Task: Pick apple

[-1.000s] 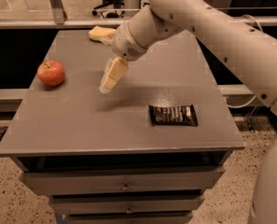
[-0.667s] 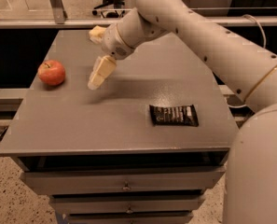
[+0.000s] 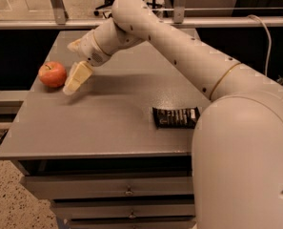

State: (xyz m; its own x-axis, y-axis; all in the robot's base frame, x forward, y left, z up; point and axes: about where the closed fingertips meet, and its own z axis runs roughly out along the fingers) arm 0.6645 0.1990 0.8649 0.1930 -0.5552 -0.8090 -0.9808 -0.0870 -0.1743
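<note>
The apple [image 3: 52,74] is small, round and red with a short stem. It sits near the left edge of the grey table [image 3: 107,123]. My gripper [image 3: 77,77] hangs from the white arm, which reaches in from the right. It is low over the table, just right of the apple, almost touching it. It holds nothing that I can see.
A black snack packet [image 3: 176,117] lies flat at the table's right side, next to my arm's large white body [image 3: 246,166]. A pale yellowish piece [image 3: 74,45] shows behind the wrist. Drawers sit below the table's front edge, and a rail runs behind it.
My gripper has moved left across the table, from near the middle to right beside the apple. The apple and the black packet have not moved.
</note>
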